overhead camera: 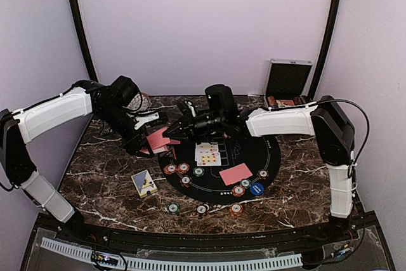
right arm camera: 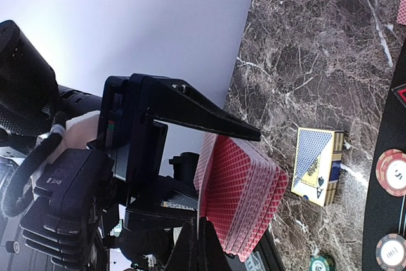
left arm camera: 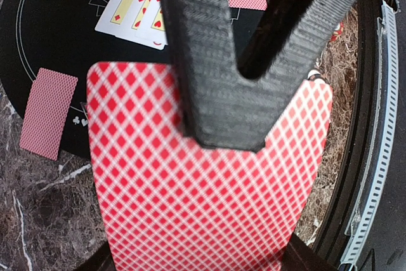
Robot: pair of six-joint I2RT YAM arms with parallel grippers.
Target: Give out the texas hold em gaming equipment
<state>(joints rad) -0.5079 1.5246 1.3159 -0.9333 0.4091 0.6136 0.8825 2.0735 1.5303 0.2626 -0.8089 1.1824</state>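
Observation:
My left gripper (overhead camera: pixel 147 141) is shut on a fanned deck of red-backed playing cards (overhead camera: pixel 158 139), held above the left rim of the round black mat (overhead camera: pixel 269 149). The deck (left arm camera: pixel 203 207) fills the left wrist view, with a ribbed black finger (left arm camera: pixel 216 93) of the right gripper lying across it. My right gripper (overhead camera: pixel 170 130) is shut on the deck's top card, which shows edge-on (right arm camera: pixel 202 211) beside the deck (right arm camera: pixel 250 198). On the mat lie face-up cards (overhead camera: pixel 207 153), a face-down card (overhead camera: pixel 235 173) and several poker chips (overhead camera: pixel 177 169).
A blue card box (overhead camera: pixel 144 183) lies on the marble left of the mat. Loose chips (overhead camera: pixel 172 207) sit near the front edge. An open silver case (overhead camera: pixel 288 80) stands at the back right. The table's front rail (overhead camera: pixel 190 245) runs below.

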